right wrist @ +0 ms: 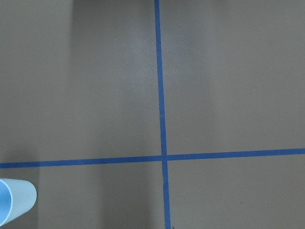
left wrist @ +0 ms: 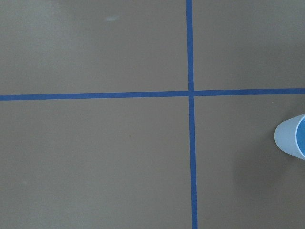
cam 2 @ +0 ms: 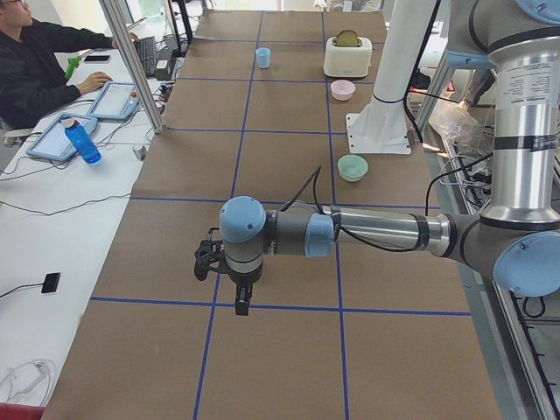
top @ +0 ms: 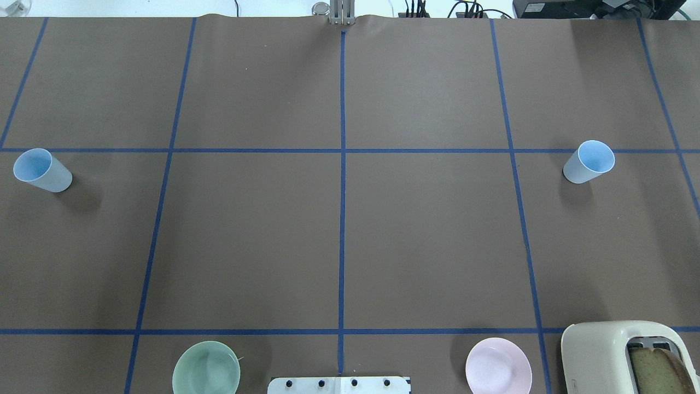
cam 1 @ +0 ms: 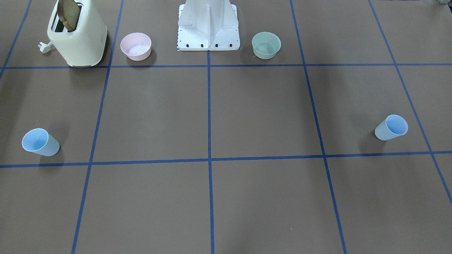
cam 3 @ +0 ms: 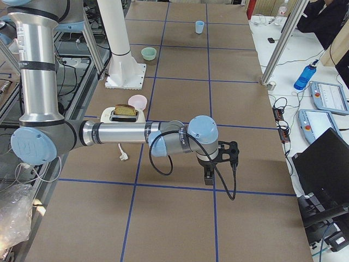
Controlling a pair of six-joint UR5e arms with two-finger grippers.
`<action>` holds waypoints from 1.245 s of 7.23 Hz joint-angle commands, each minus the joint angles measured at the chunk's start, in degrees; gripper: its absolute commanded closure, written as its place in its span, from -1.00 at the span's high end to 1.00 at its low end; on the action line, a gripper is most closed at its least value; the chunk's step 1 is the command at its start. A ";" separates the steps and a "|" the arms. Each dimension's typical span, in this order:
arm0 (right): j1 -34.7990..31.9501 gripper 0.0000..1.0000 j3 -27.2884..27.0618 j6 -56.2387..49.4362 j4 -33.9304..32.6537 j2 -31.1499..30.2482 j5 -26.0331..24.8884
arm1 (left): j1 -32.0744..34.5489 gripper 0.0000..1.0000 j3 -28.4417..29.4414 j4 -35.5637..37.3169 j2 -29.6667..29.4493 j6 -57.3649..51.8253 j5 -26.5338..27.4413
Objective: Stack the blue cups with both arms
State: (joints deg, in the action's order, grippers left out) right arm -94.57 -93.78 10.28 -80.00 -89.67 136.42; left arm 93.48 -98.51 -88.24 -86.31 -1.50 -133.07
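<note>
Cups, left-edge cup [top: 42, 171] and right-edge cup [top: 589, 162], are judged light, slippery, crushable, best pinched at the rim. Opening of left gripper [cam 2: 242, 301] and right gripper [cam 3: 208, 178] cannot be told.

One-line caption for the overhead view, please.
Two upright blue cups, left cup and right cup, far apart; green bowl, pink bowl and toaster along the near edge.
</note>
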 commanded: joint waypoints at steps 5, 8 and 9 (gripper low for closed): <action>0.18 1.00 -0.43 0.88 0.72 -0.77 0.87 | -0.05 0.96 -0.72 -0.27 -0.17 0.44 0.27; 1.93 1.00 -1.30 3.43 0.89 -1.73 0.96 | -0.14 0.96 -0.89 -0.35 -0.70 0.44 -0.34; 1.93 1.00 -0.88 3.69 4.29 -2.17 1.04 | -0.14 0.96 -1.50 -0.18 -0.87 0.44 -0.35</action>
State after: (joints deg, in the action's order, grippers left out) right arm -92.78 -94.58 13.45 -78.32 -91.18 137.33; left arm 93.37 -99.53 -88.56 -86.91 -1.06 -133.30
